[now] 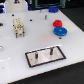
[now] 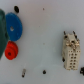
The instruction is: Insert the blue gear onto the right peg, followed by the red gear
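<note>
A Franka arm's wrist camera looks straight down on a white desk where the blue gear and the red gear lie flat, just beside each other and apparently untouched. Only a green part of the hand appears, at the left edge of the wrist view, so whether it is released or clenched cannot be told; nothing suggests it is carrying anything.

Both gears sit off to one side of the hand, at the margin of what its camera sees, with the blue partly hidden behind that green part. In the exterior view the two gears rest well apart from the peg plate, a dark-rimmed base carrying two short upright pegs. A pale connector block stands on the desk on the hand's other side and plays no part in the job.

The step in hand looks to be the approach to the blue gear. Doing it well likely means centring over the larger disc first, gripping across its toothed rim without nudging the red neighbour, and keeping the gear level so its centre hole meets the right peg squarely.
</note>
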